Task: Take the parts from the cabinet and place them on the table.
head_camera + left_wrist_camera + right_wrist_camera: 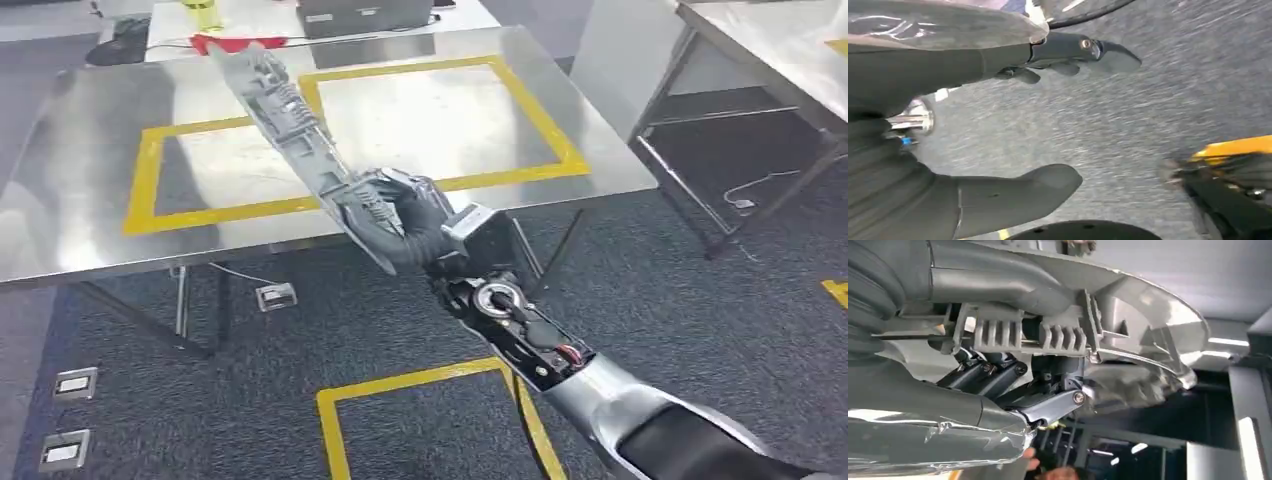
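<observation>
Grey plastic part [290,120], long and ribbed, is held in the right robot hand [415,225] by its near end, slanting up over the steel desk [90,230] across the near edge and the yellow tape rectangle [145,180]. The right wrist view shows the dark fingers [998,372] wrapped around the part's ribbed underside. The left robot hand [998,195] hangs over grey carpet [1148,100], holding nothing, thumb and fingers apart. A red object [225,42] lies at the desk's far edge.
</observation>
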{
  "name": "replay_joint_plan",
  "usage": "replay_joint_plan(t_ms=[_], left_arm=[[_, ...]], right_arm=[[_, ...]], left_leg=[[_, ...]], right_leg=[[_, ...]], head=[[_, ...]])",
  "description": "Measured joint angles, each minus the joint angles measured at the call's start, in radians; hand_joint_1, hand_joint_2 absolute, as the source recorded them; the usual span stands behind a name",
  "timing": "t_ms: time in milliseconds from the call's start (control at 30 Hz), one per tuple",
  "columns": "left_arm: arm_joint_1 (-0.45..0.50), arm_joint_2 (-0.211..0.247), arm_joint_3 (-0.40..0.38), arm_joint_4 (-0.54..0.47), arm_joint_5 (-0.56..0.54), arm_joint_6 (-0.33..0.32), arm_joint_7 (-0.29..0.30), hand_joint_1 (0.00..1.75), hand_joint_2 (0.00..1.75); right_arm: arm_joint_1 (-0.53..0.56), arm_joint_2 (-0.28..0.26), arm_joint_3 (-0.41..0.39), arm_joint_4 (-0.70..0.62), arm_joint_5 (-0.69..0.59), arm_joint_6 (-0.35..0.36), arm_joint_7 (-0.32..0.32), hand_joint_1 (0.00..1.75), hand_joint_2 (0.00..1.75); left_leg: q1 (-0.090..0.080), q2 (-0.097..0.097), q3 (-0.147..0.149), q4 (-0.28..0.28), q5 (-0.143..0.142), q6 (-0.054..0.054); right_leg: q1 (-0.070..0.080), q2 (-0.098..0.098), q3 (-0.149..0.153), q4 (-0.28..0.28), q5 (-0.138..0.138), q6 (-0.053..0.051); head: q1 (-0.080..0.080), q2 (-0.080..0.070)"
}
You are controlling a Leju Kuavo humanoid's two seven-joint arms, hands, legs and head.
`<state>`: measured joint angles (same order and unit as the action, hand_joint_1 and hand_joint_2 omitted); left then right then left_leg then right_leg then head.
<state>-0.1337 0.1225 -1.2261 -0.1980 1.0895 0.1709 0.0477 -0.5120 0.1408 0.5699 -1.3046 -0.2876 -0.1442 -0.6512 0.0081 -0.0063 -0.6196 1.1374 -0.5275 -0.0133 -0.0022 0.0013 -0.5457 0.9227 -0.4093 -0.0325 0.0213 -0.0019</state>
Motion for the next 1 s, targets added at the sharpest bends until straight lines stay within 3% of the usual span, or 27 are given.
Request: replay_joint_plan(t_ms=[67, 100, 133, 233, 267, 300, 333, 367, 433, 467, 567, 600, 633, 667, 733, 767, 800, 833, 867, 933, 967, 1000], left_arm=[[0.002, 0.000, 0.000, 0.000, 0.000, 0.000, 0.000, 0.00, 1.75], [0.003, 0.000, 0.000, 0.000, 0.000, 0.000, 0.000, 0.00, 1.75], [0.005, 0.002, 0.000, 0.000, 0.000, 0.000, 0.000, 0.00, 1.75], [0.006, 0.006, 0.000, 0.000, -0.004, 0.000, 0.000, 0.00, 1.75], [0.005, 0.007, 0.000, 0.000, -0.005, 0.000, 0.000, 0.00, 1.75], [0.003, 0.007, 0.000, 0.000, -0.005, 0.000, 0.000, 0.00, 1.75], [0.003, 0.007, 0.000, 0.000, -0.006, 0.000, 0.000, 0.00, 1.75], [0.004, 0.007, 0.000, 0.000, -0.006, -0.002, 0.000, 0.00, 1.75], [0.004, 0.006, 0.000, 0.000, -0.005, -0.003, 0.000, 0.00, 1.75], [0.004, 0.006, 0.000, 0.000, -0.005, -0.003, 0.000, 0.00, 1.75], [0.001, 0.008, 0.000, 0.000, -0.004, -0.003, 0.000, 0.00, 1.75], [0.002, 0.008, 0.000, 0.000, -0.004, -0.003, 0.000, 0.00, 1.75], [0.003, 0.008, 0.000, 0.000, -0.004, -0.003, 0.000, 0.00, 1.75], [0.004, 0.008, 0.000, 0.000, -0.003, -0.003, -0.001, 0.00, 1.75], [0.005, 0.006, 0.000, 0.000, -0.003, -0.004, -0.002, 0.00, 1.75], [0.004, 0.005, 0.000, 0.000, -0.003, -0.004, -0.003, 0.00, 1.75], [0.001, 0.005, 0.000, 0.000, -0.005, -0.004, -0.003, 0.00, 1.75], [-0.002, 0.005, 0.000, 0.000, -0.007, -0.005, -0.004, 0.00, 1.75], [-0.002, 0.005, 0.000, 0.000, -0.008, -0.005, -0.005, 0.00, 1.75], [-0.002, 0.006, 0.000, 0.000, -0.008, -0.005, -0.006, 0.00, 1.75], [-0.002, 0.005, 0.000, 0.000, -0.008, -0.005, -0.006, 0.00, 1.75], [-0.002, 0.003, 0.000, 0.000, -0.008, -0.005, -0.006, 0.00, 1.75]], right_arm=[[0.000, 0.000, -0.005, 0.003, 0.000, -0.003, -0.001, 1.75, 1.75], [0.000, 0.000, -0.008, 0.006, 0.000, -0.003, -0.001, 1.75, 1.75], [0.000, 0.000, -0.011, 0.008, 0.000, -0.003, -0.001, 1.75, 1.75], [-0.002, 0.000, -0.020, 0.010, 0.000, -0.014, -0.001, 1.75, 1.75], [-0.006, 0.000, -0.024, 0.011, 0.000, -0.020, 0.001, 1.75, 1.75], [-0.013, 0.000, -0.030, 0.011, 0.000, -0.027, 0.003, 1.75, 1.75], [-0.016, 0.000, -0.035, 0.011, 0.004, -0.035, 0.009, 1.75, 1.75], [-0.022, 0.000, -0.039, 0.010, 0.013, -0.050, 0.011, 1.75, 1.75], [-0.031, 0.000, -0.043, 0.010, 0.040, -0.077, 0.019, 1.75, 1.75], [-0.035, 0.000, -0.043, 0.010, 0.052, -0.090, 0.020, 1.75, 1.75], [-0.054, 0.000, -0.045, 0.017, 0.122, -0.167, 0.032, 1.75, 1.75], [-0.058, 0.000, -0.045, 0.021, 0.167, -0.213, 0.045, 1.75, 1.75], [-0.061, 0.000, -0.043, 0.026, 0.205, -0.249, 0.056, 1.75, 1.75], [-0.064, 0.000, -0.040, 0.031, 0.233, -0.274, 0.069, 1.75, 1.75], [-0.078, 0.000, -0.038, 0.046, 0.254, -0.301, 0.084, 1.75, 1.75], [-0.090, 0.000, -0.037, 0.059, 0.257, -0.313, 0.085, 1.75, 1.75], [-0.108, 0.003, -0.034, 0.072, 0.262, -0.326, 0.086, 1.75, 1.75], [-0.115, 0.008, -0.033, 0.085, 0.266, -0.344, 0.086, 1.75, 1.75], [-0.120, 0.008, -0.034, 0.096, 0.267, -0.357, 0.085, 1.75, 1.75], [-0.131, 0.012, -0.034, 0.119, 0.250, -0.368, 0.085, 1.75, 1.75], [-0.142, 0.013, -0.034, 0.132, 0.243, -0.372, 0.085, 1.75, 1.75], [-0.159, 0.014, -0.035, 0.153, 0.235, -0.375, 0.087, 1.75, 1.75]], left_leg=[[0.004, 0.000, -0.090, 0.130, -0.044, -0.007], [0.007, 0.000, -0.107, 0.133, -0.030, -0.011], [0.009, 0.000, -0.097, 0.086, 0.013, -0.015], [0.011, 0.004, -0.002, -0.177, 0.181, -0.007], [0.003, 0.005, 0.002, -0.199, 0.135, -0.005], [0.002, 0.004, 0.005, -0.194, 0.129, 0.008], [0.001, 0.002, 0.005, -0.198, 0.149, 0.015], [0.003, 0.003, 0.009, -0.198, 0.140, 0.022], [0.007, 0.002, 0.028, -0.201, 0.137, 0.030], [0.007, 0.002, 0.034, -0.201, 0.132, 0.035], [0.005, -0.002, 0.044, -0.200, 0.119, 0.044], [0.005, -0.004, 0.053, -0.200, 0.113, 0.042], [0.005, -0.007, 0.063, -0.200, 0.106, 0.041], [0.005, -0.009, 0.076, -0.200, 0.098, 0.039], [0.005, -0.011, 0.102, -0.201, 0.081, 0.032], [0.002, -0.011, 0.108, -0.200, 0.076, 0.026], [0.001, -0.012, 0.100, -0.200, 0.073, 0.021], [0.001, -0.010, 0.101, -0.204, 0.071, 0.014], [-0.004, -0.009, 0.108, -0.193, 0.071, 0.011], [0.002, -0.007, 0.108, -0.181, 0.058, 0.000], [0.003, -0.004, 0.092, -0.147, 0.045, -0.003], [0.002, -0.003, 0.035, -0.051, 0.007, -0.009]], right_leg=[[0.000, 0.000, 0.006, 0.000, -0.010, 0.000], [0.000, 0.002, 0.014, 0.000, -0.016, 0.001], [-0.001, 0.004, 0.024, 0.000, -0.023, 0.003], [-0.003, 0.005, 0.051, 0.003, -0.050, 0.015], [0.003, 0.007, 0.056, 0.009, -0.056, 0.023], [0.003, 0.008, 0.049, 0.007, -0.061, 0.030], [0.003, 0.008, 0.056, 0.013, -0.064, 0.035], [0.005, 0.008, 0.060, 0.017, -0.064, 0.038], [0.003, 0.007, 0.064, 0.031, -0.085, 0.045], [0.000, 0.006, 0.047, 0.074, -0.104, 0.050], [-0.006, 0.005, -0.097, 0.318, -0.198, 0.061], [-0.006, 0.005, -0.127, 0.348, -0.196, 0.062], [-0.007, 0.005, -0.128, 0.326, -0.166, 0.062], [-0.007, 0.005, -0.112, 0.266, -0.116, 0.060], [-0.006, 0.005, -0.053, 0.087, 0.012, 0.050], [0.000, 0.004, -0.047, 0.060, -0.001, 0.043], [0.003, 0.002, -0.044, 0.028, -0.037, 0.038], [0.003, 0.003, -0.030, 0.034, -0.011, 0.032], [0.000, 0.004, -0.034, 0.027, -0.018, 0.025], [-0.004, 0.003, -0.010, 0.022, -0.013, 0.018], [-0.004, 0.003, -0.008, 0.022, -0.014, 0.017], [-0.004, 0.003, -0.007, 0.022, -0.016, 0.013]], head=[[0.000, 0.000], [-0.004, 0.000], [-0.005, 0.000], [-0.009, 0.000], [-0.015, 0.000], [-0.016, 0.000], [-0.010, 0.000], [-0.009, 0.000], [-0.005, 0.000], [-0.001, 0.000], [0.014, 0.000], [0.017, 0.000], [0.021, 0.000], [0.025, 0.000], [0.035, 0.000], [0.034, 0.000], [0.037, 0.000], [0.035, 0.000], [0.030, 0.000], [0.023, 0.000], [0.018, 0.000], [0.005, 0.000]])
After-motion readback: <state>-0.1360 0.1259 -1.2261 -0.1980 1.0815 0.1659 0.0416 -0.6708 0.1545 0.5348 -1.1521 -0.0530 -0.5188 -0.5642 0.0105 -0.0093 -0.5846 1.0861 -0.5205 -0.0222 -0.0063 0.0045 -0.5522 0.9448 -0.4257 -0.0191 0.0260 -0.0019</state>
